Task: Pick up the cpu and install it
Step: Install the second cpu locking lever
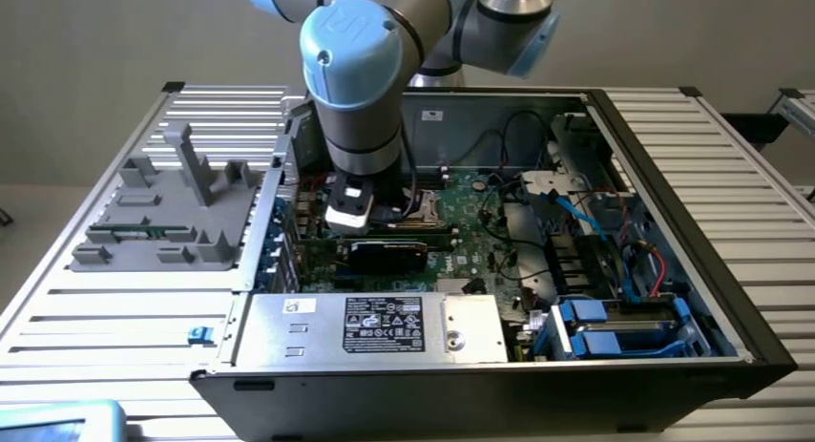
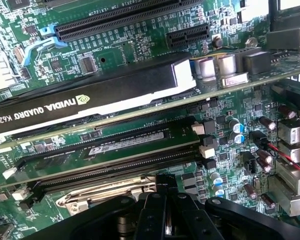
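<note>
**Closed gripper low over the motherboard, at the socket frame**

In the wrist view the gripper (image 2: 162, 215) is nearest the lens, its black fingers (image 2: 155, 212) drawn fully together with no gap between them. Whether the cpu sits between the tips cannot be told; no silver chip is visible in either view. Just beyond the fingertips lies the metal socket frame (image 2: 107, 194), shiny and partly hidden by the gripper body. Past it run the memory slots (image 2: 115, 162), one holding a memory module (image 2: 125, 142) with a white label. Farther still stands the black graphics card (image 2: 90, 97), lettered NVIDIA Quadro K620, seated on edge in its slot. Behind that, empty black expansion slots (image 2: 125, 20) cross the green motherboard (image 2: 140, 47).

In the exterior view the open computer case (image 1: 713, 270) lies on a slatted metal table (image 1: 751, 165). The power supply (image 1: 382, 327) sits at six o'clock in the case, blue drive bays (image 1: 612, 332) at four o'clock. The arm (image 1: 363, 89) descends from twelve o'clock, its gripper (image 1: 350, 213) down near the case's centre, slightly toward nine o'clock. A grey fixture tray (image 1: 172, 213) rests on the table at nine o'clock, outside the case.
</note>
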You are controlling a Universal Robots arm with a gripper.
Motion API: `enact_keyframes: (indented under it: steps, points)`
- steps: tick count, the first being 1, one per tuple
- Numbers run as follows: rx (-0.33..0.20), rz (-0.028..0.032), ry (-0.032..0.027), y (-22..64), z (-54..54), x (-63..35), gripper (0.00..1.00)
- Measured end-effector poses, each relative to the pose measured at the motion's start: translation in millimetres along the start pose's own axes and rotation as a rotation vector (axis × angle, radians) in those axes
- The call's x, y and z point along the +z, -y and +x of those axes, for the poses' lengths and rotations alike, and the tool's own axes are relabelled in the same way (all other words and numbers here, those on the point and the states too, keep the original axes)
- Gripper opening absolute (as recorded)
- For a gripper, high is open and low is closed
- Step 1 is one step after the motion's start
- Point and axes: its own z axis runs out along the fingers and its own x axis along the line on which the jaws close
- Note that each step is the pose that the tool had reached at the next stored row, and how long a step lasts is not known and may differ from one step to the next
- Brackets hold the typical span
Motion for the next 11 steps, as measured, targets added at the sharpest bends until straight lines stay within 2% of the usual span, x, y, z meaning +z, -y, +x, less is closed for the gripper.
enact_keyframes:
  steps: [11]
  points:
    - [-0.001,-0.0003,0.0003,-0.7,-1.7,1.3,0.11]
